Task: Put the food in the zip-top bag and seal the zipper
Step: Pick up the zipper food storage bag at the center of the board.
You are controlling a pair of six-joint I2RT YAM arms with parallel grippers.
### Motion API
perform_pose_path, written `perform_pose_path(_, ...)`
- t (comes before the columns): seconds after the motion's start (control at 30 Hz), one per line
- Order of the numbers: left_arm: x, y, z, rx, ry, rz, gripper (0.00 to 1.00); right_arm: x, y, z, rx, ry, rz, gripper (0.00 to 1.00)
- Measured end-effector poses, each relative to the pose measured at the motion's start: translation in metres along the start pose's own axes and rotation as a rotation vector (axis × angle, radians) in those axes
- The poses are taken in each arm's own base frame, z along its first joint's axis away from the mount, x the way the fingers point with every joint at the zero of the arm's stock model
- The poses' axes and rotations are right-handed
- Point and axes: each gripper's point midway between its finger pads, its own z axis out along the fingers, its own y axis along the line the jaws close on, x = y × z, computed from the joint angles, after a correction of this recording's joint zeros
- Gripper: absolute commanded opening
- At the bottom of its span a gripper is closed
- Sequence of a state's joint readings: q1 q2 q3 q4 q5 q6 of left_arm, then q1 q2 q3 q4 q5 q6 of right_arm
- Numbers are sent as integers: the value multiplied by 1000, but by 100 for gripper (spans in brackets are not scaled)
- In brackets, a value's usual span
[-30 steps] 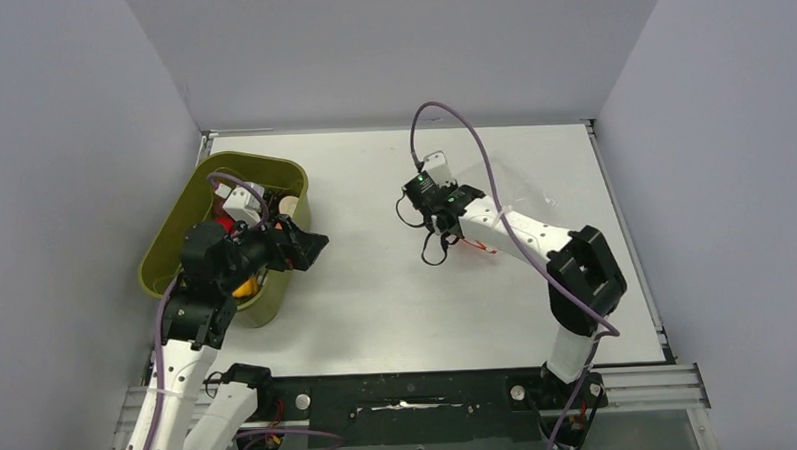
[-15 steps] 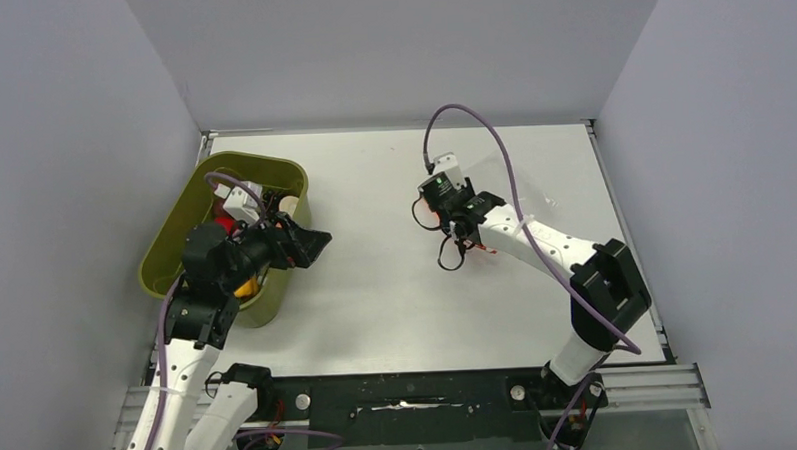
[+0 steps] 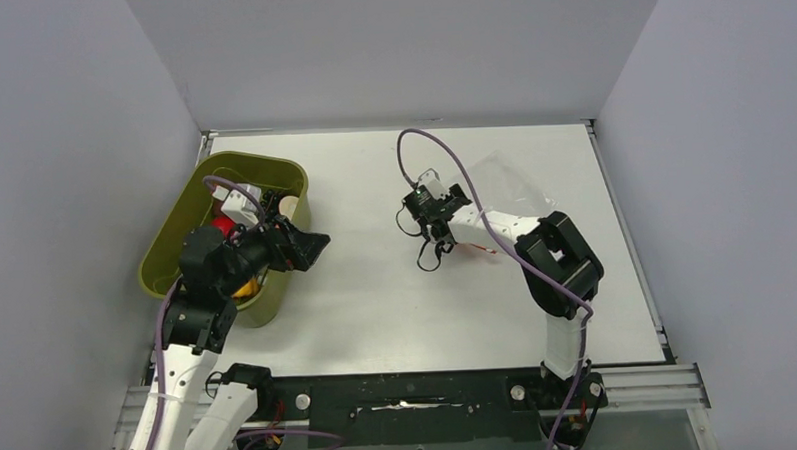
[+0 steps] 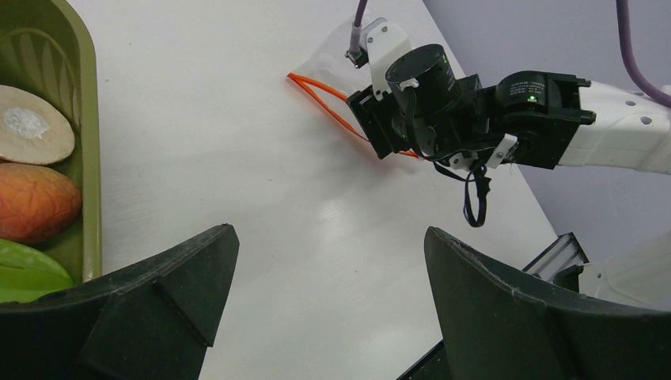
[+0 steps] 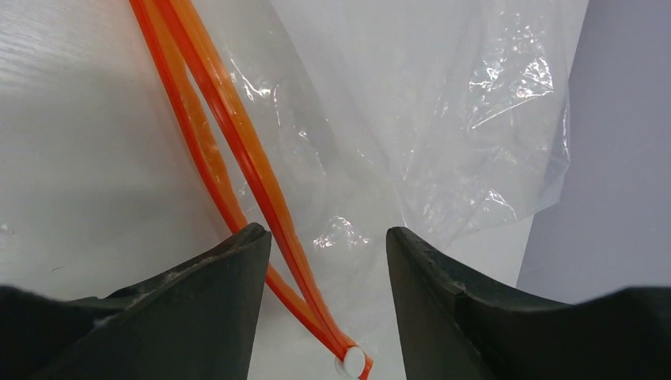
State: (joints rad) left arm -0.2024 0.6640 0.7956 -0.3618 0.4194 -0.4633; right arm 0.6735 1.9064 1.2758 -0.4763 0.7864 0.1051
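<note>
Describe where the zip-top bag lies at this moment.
Top view: the zip-top bag lies on the table, right of centre towards the far edge; the open right gripper straddles its zipper.

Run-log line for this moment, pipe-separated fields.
left gripper: jaws open, empty, beside tub | right gripper: jaws open over zipper | zip-top bag: unsealed | food: in tub

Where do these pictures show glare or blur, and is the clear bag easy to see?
Top external: even, soft light, all sharp, yet the bag almost vanishes against the white table; only its zipper stands out. Left wrist: the near fingers are dark and soft-edged; a pale sheen lies on the table. Right wrist: creases in the bag catch bright glints; the zipper is sharp.
</note>
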Motion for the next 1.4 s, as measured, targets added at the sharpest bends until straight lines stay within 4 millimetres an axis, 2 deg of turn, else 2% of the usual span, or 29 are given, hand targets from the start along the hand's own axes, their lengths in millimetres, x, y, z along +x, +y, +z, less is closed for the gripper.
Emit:
perform_pose_path(0.27, 0, 3, -1, -14, -2, 21, 89, -10, -11, 8, 104, -35, -21, 58)
perform_pose_path(0.57, 0, 5, -1, -25, -6, 29, 89, 11, -12, 18, 168, -5, -89, 57)
perform_pose_path(0.6, 0, 5, -1, -25, -6, 29, 89, 11, -12, 19, 171, -6, -90, 56)
perform_pose_path(0.7, 0, 5, -1, -26, -4, 28, 89, 11, -12, 21, 189, -8, -91, 43)
perform_pose_path(0.83, 1, 7, 0, -28, 1, 27, 89, 14, -13, 23, 206, -5, -101, 31)
perform_pose_path(1.1, 2, 7, 0, -30, 5, 27, 89, 21, -16, 26, 226, 2, -98, 2)
perform_pose_path(1.27, 5, 9, 2, -32, 10, 18, 88, 23, -12, 23, 186, 3, -71, 0)
perform_pose_path(1.4, 9, 12, 6, -38, 22, 1, 88, 19, -15, 8, 119, -8, 4, 0)
